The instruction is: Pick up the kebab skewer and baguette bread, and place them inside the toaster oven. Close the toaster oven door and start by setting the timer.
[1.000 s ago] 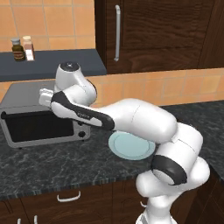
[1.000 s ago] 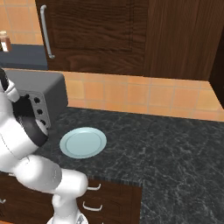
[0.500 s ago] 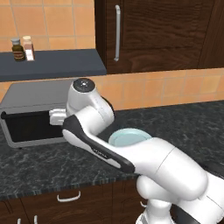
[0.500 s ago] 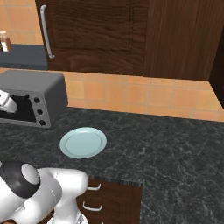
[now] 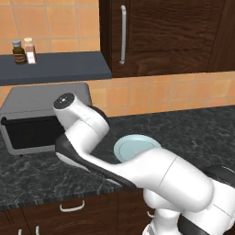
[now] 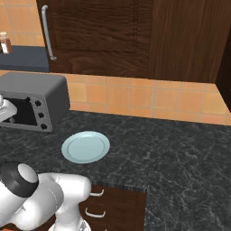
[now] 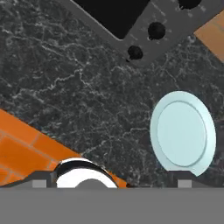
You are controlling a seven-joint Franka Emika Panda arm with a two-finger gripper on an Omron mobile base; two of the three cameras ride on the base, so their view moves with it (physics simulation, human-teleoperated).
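The grey toaster oven (image 5: 43,98) stands at the counter's left end. Its toaster oven door (image 5: 30,133) is up, and the dark window shows nothing inside. In the hand view the window (image 7: 113,11) and three black knobs (image 7: 156,29) lie along the top. My gripper (image 7: 113,180) hangs over the dark counter in front of the oven, open, its fingertips (image 7: 42,180) wide apart with nothing between them. In the right base view my hand (image 6: 4,110) sits before the oven's front (image 6: 27,113). The kebab skewer and the baguette bread are out of view.
A round pale-blue plate (image 6: 85,147) lies bare on the black stone counter (image 6: 171,149) right of the oven, also in the hand view (image 7: 183,133). Two small bottles (image 5: 24,50) stand on a dark shelf above the oven. Dark wood cabinets hang behind.
The arm has folded back from the oven's right side, swinging lower and closer to the base. Its wrist now covers the oven's right half in the left base view. The jaws stayed open.
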